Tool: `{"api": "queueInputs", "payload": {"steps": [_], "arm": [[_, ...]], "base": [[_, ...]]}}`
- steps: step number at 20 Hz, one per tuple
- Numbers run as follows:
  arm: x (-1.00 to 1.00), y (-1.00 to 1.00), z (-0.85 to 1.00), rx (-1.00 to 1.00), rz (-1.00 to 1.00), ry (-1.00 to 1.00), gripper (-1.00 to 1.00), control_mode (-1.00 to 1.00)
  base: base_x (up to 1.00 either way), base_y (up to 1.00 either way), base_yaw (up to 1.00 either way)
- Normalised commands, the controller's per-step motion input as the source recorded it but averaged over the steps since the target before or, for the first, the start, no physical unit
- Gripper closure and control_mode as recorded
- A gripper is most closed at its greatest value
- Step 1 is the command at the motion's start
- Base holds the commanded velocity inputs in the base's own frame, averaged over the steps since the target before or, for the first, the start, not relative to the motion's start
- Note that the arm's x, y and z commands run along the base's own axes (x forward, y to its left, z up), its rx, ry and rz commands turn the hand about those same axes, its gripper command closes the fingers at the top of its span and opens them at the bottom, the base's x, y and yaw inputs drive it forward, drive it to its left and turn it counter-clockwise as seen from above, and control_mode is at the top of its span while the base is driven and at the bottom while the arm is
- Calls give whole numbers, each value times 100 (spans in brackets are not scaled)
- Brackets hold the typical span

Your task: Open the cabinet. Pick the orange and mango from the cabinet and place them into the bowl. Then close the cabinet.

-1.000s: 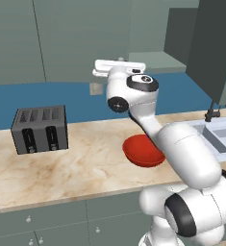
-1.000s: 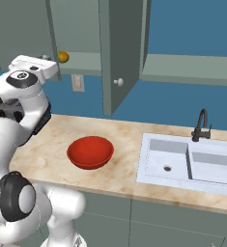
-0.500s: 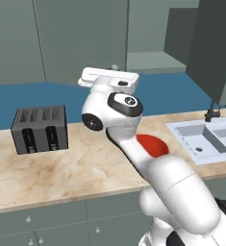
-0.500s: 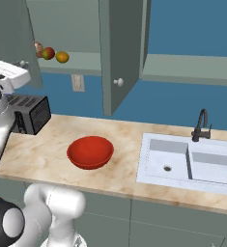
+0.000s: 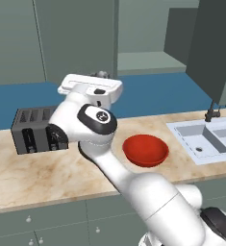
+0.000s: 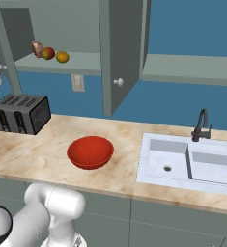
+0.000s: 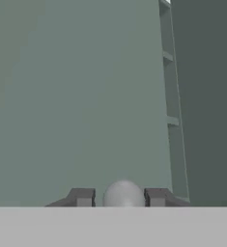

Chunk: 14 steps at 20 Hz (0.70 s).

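1. Cabinet (image 6: 120, 53) knob (image 7: 124, 194), round and pale, sits between the two dark fingertips (image 7: 82, 197) of the gripper (image 7: 120, 198) in the hand view. The jaws are spread on either side of it; whether they touch it I cannot tell.
2. Behind the knob is the flat grey-green face of a door, with the door's edge and the dim cabinet interior to its right.
3. In the left base view the gripper (image 5: 101, 77) is raised high at the left door (image 5: 76, 38), above the toaster (image 5: 35, 129).
4. The right door (image 6: 122, 53) stands swung out over the counter (image 6: 52, 140), its own knob (image 6: 118, 82) showing.
5. On the cabinet shelf (image 6: 81, 61), at its left end, lie the orange (image 6: 62, 57), the mango (image 6: 48, 53) just beside it, and a brownish round item (image 6: 36, 48) further left.
6. The red bowl (image 6: 90, 152) stands empty on the counter, between the toaster at the left end and the sink (image 6: 192, 161) at the right end.
7. Judged progress: the task is early. One door is open and the other appears to be in hand. Both fruits are yet to be moved to the bowl, and the cabinet is yet to be closed.
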Motion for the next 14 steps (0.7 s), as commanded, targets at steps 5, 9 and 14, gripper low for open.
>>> {"api": "queueInputs", "payload": {"steps": [5,9,14], "arm": [[-59,1,-1,0,0,-7,-100,-100],[-90,0,0,0,0,-14,-100,-100],[-51,-47,0,11,8,-6,-100,-100]], "base": [[0,0,0],[0,0,0],[0,0,0]]}}
